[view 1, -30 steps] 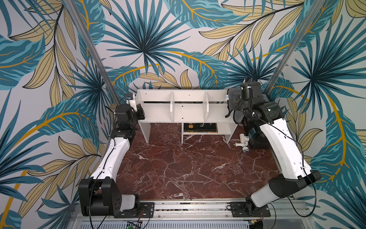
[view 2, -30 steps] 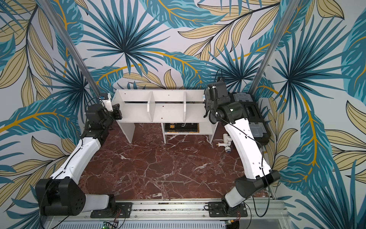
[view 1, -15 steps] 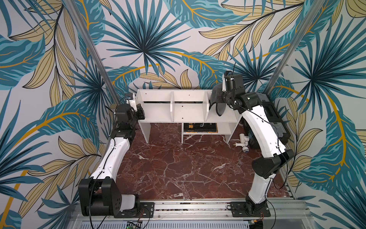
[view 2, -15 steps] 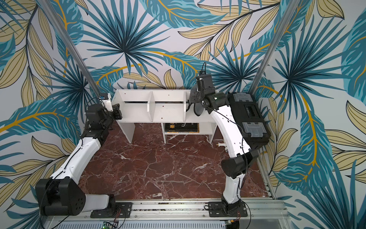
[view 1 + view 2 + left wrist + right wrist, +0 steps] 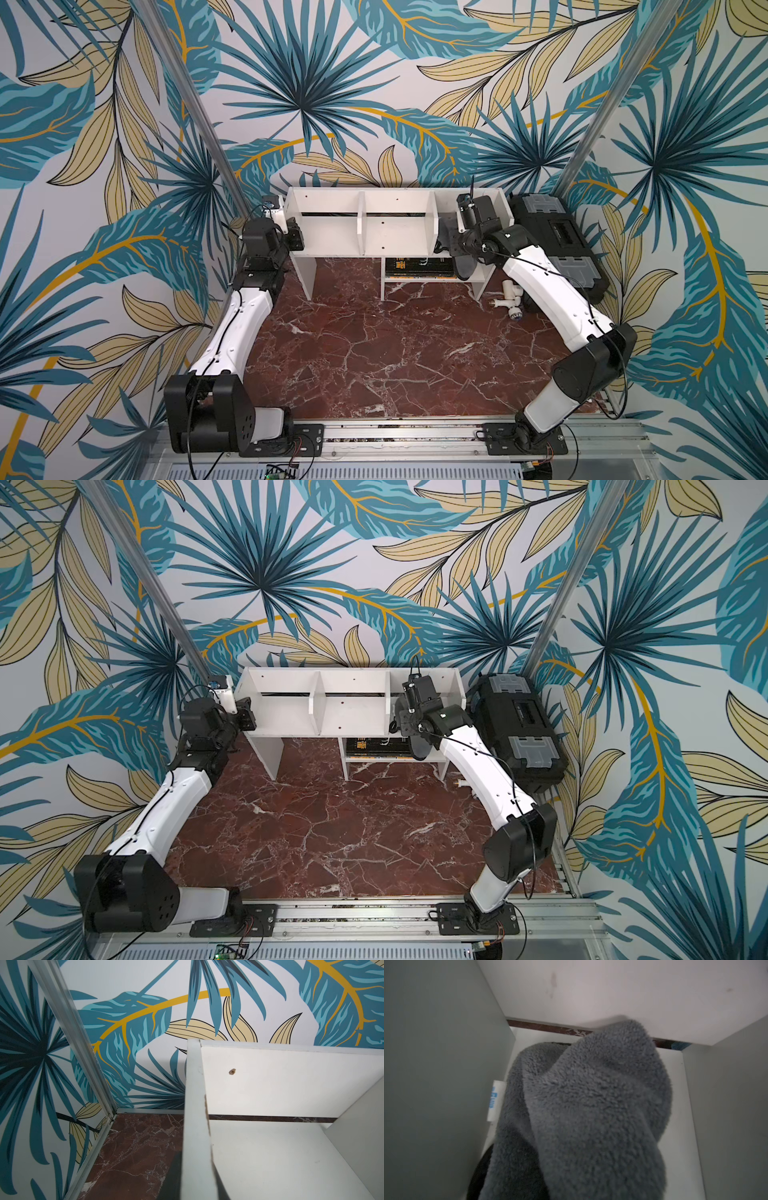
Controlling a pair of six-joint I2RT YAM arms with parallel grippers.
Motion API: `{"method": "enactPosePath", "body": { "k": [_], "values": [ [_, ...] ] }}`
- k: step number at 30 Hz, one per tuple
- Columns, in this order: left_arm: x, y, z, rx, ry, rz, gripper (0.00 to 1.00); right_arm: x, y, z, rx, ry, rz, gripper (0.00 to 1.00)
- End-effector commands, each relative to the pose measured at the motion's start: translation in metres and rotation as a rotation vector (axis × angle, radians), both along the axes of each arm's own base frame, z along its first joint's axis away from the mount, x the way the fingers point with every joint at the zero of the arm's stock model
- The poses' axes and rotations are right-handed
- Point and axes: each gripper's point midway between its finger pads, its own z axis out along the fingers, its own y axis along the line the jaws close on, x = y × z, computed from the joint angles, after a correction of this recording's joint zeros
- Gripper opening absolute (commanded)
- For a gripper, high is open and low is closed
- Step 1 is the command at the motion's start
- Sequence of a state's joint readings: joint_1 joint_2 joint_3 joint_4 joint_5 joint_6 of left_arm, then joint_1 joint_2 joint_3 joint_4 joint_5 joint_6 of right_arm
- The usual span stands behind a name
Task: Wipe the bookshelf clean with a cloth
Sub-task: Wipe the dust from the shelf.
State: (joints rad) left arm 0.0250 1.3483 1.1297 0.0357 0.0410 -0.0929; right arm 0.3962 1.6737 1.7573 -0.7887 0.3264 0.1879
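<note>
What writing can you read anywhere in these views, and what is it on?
Nothing reads clearly.
On the cloth, the white tag: blue letters, blurred, unreadable.
In the lower cubby of the bookshelf, a dark flat item: yellow print, too small to read.

The whole scene is shown in both top views from high up in front of the bookshelf, looking down toward it. The left wrist view is set close above the bookshelf's left end panel. The right wrist view is set very near inside its right compartment, mostly filled by the cloth.
</note>
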Motion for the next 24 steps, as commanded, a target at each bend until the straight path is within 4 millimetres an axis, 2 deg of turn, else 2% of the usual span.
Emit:
{"method": "enactPosePath", "body": {
  "k": [1, 3, 6, 10, 13, 15, 17, 19, 22, 24],
  "values": [
    [-0.008, -0.017, -0.039, -0.155, 0.131, -0.059, 0.00, -0.004, -0.044, 0.014, -0.078, -0.014, -0.148, 0.00],
    [-0.008, -0.017, -0.040, -0.155, 0.132, -0.059, 0.00, 0.002, -0.056, 0.020, -0.096, -0.011, -0.188, 0.00],
    [-0.008, -0.017, -0.039, -0.153, 0.129, -0.058, 0.00, 0.018, -0.053, 0.025, -0.101, -0.005, -0.184, 0.00],
    [-0.009, -0.016, -0.037, -0.145, 0.125, -0.053, 0.00, 0.031, -0.021, 0.023, -0.011, 0.003, -0.098, 0.00],
    [-0.009, -0.015, -0.037, -0.143, 0.126, -0.053, 0.00, 0.030, 0.007, 0.024, 0.035, -0.003, -0.024, 0.00],
    [-0.009, -0.016, -0.038, -0.148, 0.128, -0.055, 0.00, 0.029, 0.026, 0.030, 0.068, -0.024, 0.037, 0.00],
    [-0.008, -0.017, -0.040, -0.154, 0.133, -0.060, 0.00, 0.030, 0.038, 0.045, 0.092, -0.071, 0.075, 0.00],
    [-0.008, -0.017, -0.040, -0.153, 0.134, -0.060, 0.00, 0.031, 0.040, 0.063, 0.107, -0.121, 0.076, 0.00],
    [-0.008, -0.016, -0.039, -0.148, 0.130, -0.055, 0.00, 0.036, 0.031, 0.090, 0.089, -0.199, 0.039, 0.00],
    [-0.009, -0.016, -0.039, -0.145, 0.131, -0.054, 0.00, 0.037, 0.014, 0.102, 0.037, -0.240, -0.034, 0.00]
  ]
}}
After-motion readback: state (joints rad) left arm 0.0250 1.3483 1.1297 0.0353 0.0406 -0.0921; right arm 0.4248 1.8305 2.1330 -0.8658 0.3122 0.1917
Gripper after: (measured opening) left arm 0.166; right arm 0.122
